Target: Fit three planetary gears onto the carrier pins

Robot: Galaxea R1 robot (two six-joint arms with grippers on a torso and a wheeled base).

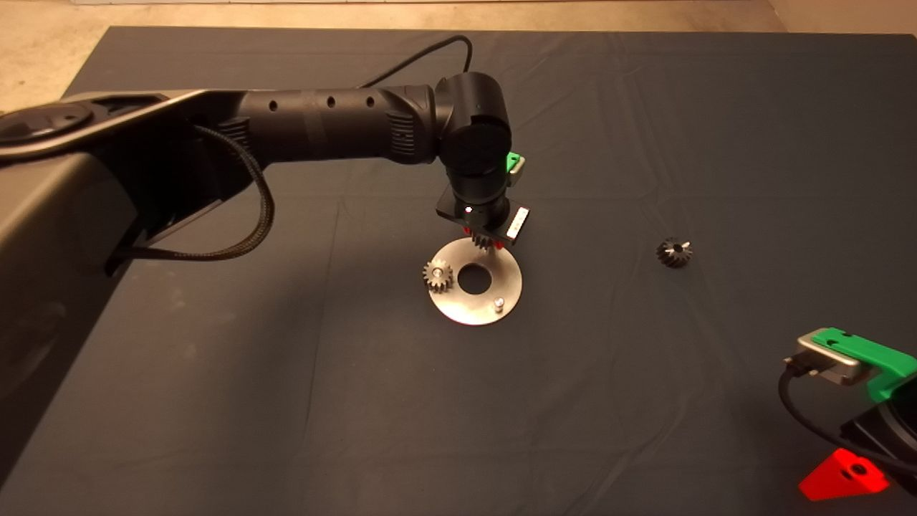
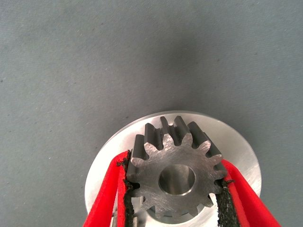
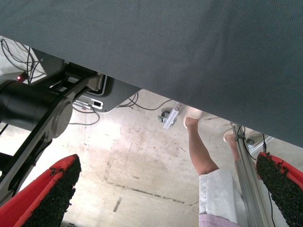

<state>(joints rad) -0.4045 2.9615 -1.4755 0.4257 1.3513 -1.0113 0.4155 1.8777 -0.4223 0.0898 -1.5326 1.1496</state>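
A shiny round disc [image 1: 458,304] with a large centre hole lies mid-mat. One planetary gear [image 1: 437,274] sits on the carrier pin at the disc's left edge. A bare carrier pin [image 1: 499,304] stands at its near right. My left gripper [image 1: 487,240] hangs over the disc's far edge, shut on a second planetary gear [image 2: 177,177]. The red fingers [image 2: 110,198] press its toothed sides just above the disc [image 2: 236,146]. Silver metal shows through that gear's hole; whether it is a pin is unclear. A third gear [image 1: 674,252] lies on the mat to the right.
My right gripper [image 1: 845,476] is parked at the mat's lower right corner, open [image 3: 170,182], its wrist view showing the mat's edge, floor, cables and a person's legs [image 3: 206,161]. The left arm [image 1: 322,129] spans the mat's left half.
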